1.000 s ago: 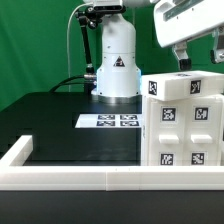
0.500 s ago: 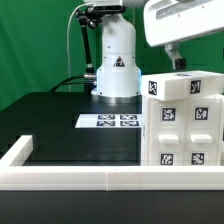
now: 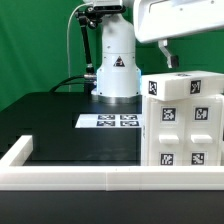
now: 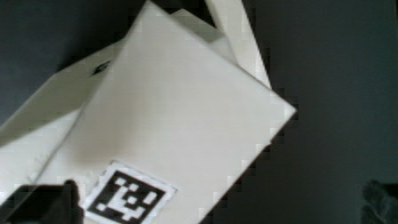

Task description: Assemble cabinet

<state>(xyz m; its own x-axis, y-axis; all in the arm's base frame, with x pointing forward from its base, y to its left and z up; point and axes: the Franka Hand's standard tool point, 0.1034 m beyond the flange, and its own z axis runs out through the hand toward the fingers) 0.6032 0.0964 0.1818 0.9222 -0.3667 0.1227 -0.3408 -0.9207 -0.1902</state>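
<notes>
The cabinet [image 3: 182, 125] is a white boxy shell with several black-and-white tags on its faces. It stands on the black table at the exterior view's right, near the front rim. My gripper [image 3: 180, 58] hangs above the cabinet's top, apart from it, and one dark finger [image 3: 165, 55] shows below the white hand. In the wrist view the cabinet's white top [image 4: 169, 110] with one tag [image 4: 134, 196] fills the middle of the picture. My gripper [image 4: 210, 205] is open there, its fingertips [image 4: 36, 205] at the two picture edges, holding nothing.
The marker board [image 3: 112, 121] lies flat on the table in front of the arm's white base [image 3: 116, 70]. A low white rim [image 3: 80, 178] frames the table's front and the exterior view's left side. A green backdrop stands behind.
The gripper has turned nearly in place above the cabinet over the last second. The cabinet has not moved.
</notes>
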